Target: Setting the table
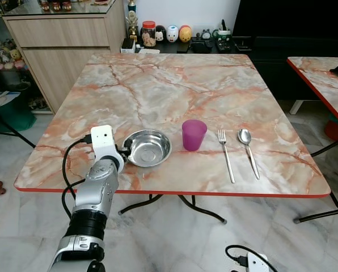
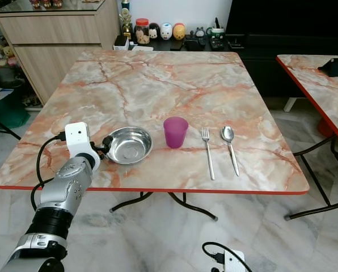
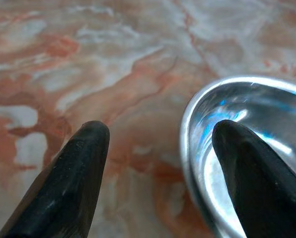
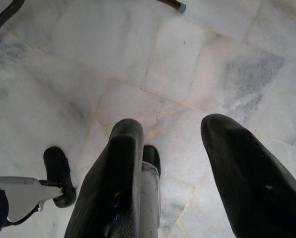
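Observation:
A shiny steel bowl (image 1: 149,147) sits near the front edge of the marble-patterned table (image 1: 174,79). To its right stand a purple cup (image 1: 193,134), then a fork (image 1: 225,154) and a spoon (image 1: 248,150) lying side by side. My left gripper (image 3: 160,131) is open at the bowl's left rim (image 3: 187,124). One finger (image 3: 252,173) is over the inside of the bowl and the other finger (image 3: 83,168) is outside, above the tabletop. My right gripper (image 4: 172,124) hangs open low beside the table, pointing at the floor.
A wooden cabinet (image 1: 61,39) stands at the back left. Jars and figurines (image 1: 169,34) line a low dark shelf behind the table. A second marble table (image 1: 328,85) is at the right. The table's black legs (image 1: 203,209) stand on the pale tiled floor.

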Controlling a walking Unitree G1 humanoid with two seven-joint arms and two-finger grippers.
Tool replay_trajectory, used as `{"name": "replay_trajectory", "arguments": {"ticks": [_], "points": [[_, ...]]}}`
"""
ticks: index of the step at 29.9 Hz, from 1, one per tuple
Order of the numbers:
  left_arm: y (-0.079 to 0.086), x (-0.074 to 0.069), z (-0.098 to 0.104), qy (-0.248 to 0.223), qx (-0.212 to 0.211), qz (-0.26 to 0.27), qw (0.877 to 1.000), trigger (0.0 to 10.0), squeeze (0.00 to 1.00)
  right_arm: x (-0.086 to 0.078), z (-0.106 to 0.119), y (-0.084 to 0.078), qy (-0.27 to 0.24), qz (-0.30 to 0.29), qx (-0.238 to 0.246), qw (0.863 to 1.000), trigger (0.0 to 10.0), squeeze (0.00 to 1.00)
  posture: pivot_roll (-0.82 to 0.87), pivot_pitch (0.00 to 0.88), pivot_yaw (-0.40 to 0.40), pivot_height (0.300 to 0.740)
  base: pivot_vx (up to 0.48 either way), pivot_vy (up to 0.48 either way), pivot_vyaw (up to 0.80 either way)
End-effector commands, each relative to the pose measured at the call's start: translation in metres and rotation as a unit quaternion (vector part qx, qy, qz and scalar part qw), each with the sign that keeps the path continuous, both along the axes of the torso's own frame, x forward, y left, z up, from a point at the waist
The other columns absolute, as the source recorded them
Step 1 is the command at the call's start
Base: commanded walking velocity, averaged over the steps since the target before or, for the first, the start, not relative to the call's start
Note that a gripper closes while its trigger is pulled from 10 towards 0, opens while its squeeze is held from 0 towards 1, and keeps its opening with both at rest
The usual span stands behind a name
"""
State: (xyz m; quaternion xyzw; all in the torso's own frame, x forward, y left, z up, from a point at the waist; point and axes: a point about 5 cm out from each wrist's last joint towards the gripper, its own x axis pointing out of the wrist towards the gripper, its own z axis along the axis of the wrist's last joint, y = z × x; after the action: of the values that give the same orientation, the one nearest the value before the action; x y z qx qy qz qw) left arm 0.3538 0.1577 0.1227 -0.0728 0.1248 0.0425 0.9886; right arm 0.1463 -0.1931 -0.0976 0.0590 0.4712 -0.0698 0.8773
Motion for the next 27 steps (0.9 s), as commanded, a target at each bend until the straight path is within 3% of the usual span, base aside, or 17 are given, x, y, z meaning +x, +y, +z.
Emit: {"name": "replay_trajectory", "arguments": {"ticks": [1, 27], "points": [[0.002, 0.000, -0.003, 0.008, 0.007, 0.007, 1.000, 10.0, 0.00, -0.001, -0.001, 0.001, 0.005, 0.002, 0.001, 1.000, 10.0, 0.00, 0.02, 0.000, -0.003, 0.740, 0.000, 0.000, 0.00], [-0.009, 0.010, 0.003, 0.020, 0.016, -0.042, 0.999, 10.0, 0.00, -0.001, 0.000, -0.001, 0.006, 0.004, 0.000, 1.000, 10.0, 0.00, 0.02, 0.000, -0.005, 0.740, 0.000, 0.000, 0.00]]}}
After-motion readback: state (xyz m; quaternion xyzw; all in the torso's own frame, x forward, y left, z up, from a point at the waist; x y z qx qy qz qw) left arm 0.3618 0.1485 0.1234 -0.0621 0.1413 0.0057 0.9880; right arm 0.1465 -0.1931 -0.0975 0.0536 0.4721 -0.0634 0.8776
